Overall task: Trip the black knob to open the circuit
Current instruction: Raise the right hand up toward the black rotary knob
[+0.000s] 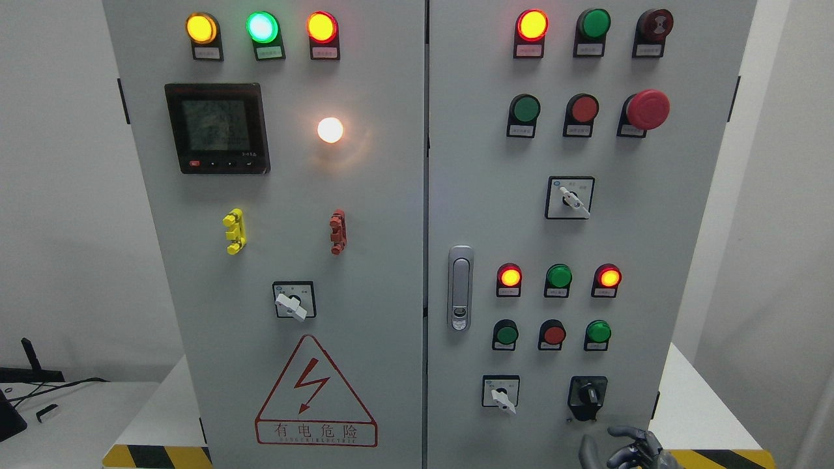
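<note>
The black knob (588, 395) sits at the lower right of the grey cabinet's right door (651, 195), its pointer standing roughly upright. My right hand (627, 448) shows at the bottom edge, just below and slightly right of the knob. Its dark fingers (631, 432) are spread and loosely curled, holding nothing and not touching the knob. The left hand is out of view.
A white selector switch (502, 395) sits left of the knob. Lit red lamps (510, 277) and push buttons (554, 334) are above it. A metal door handle (460, 287) is near the door seam. The red emergency stop (647, 109) protrudes at the upper right.
</note>
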`<state>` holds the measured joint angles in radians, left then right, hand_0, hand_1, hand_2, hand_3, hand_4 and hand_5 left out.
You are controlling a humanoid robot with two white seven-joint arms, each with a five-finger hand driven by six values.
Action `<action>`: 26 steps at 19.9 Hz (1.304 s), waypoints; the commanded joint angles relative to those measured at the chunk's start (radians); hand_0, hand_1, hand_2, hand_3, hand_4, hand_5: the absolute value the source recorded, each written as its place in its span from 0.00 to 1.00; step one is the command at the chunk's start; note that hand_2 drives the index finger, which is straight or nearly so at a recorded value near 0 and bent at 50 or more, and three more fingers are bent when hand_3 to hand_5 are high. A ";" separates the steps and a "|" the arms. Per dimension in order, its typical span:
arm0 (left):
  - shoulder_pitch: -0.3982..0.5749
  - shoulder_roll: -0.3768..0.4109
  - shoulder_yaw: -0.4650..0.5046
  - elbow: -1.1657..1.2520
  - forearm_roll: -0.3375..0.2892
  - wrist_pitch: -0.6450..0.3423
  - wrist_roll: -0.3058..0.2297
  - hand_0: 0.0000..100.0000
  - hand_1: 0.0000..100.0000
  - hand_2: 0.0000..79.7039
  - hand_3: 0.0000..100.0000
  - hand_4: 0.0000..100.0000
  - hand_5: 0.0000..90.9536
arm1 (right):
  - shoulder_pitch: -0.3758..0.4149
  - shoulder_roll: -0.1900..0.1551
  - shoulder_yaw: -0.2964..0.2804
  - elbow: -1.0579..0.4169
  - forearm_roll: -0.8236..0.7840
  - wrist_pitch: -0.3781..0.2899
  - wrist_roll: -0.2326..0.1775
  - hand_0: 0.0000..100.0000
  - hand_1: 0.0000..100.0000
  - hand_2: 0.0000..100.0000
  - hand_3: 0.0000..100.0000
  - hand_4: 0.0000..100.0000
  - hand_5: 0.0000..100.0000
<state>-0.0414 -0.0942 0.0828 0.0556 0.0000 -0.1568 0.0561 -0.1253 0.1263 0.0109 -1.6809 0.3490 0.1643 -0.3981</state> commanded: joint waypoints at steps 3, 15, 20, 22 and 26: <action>0.000 -0.001 0.000 0.001 -0.031 0.000 -0.001 0.12 0.39 0.00 0.00 0.00 0.00 | -0.043 -0.001 -0.037 0.069 -0.002 0.000 0.001 0.27 0.73 0.45 0.83 0.86 0.98; 0.000 0.001 0.000 0.000 -0.031 0.000 -0.001 0.12 0.39 0.00 0.00 0.00 0.00 | -0.069 -0.001 -0.043 0.079 -0.002 0.001 0.001 0.26 0.72 0.45 0.83 0.86 0.98; 0.000 0.001 0.000 0.000 -0.031 0.000 -0.001 0.12 0.39 0.00 0.00 0.00 0.00 | -0.074 -0.001 -0.043 0.078 -0.002 0.003 0.001 0.26 0.73 0.45 0.84 0.86 0.98; 0.000 0.001 0.000 0.001 -0.031 0.000 -0.001 0.12 0.39 0.00 0.00 0.00 0.00 | -0.074 -0.001 -0.043 0.078 -0.002 0.003 0.001 0.25 0.73 0.45 0.84 0.86 0.98; 0.000 -0.001 0.000 0.000 -0.031 0.000 -0.001 0.12 0.39 0.00 0.00 0.00 0.00 | -0.080 -0.001 -0.043 0.076 -0.002 0.021 0.001 0.24 0.75 0.46 0.85 0.86 0.98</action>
<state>-0.0414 -0.0942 0.0828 0.0558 0.0000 -0.1568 0.0561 -0.1980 0.1261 0.0012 -1.6113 0.3467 0.1779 -0.3979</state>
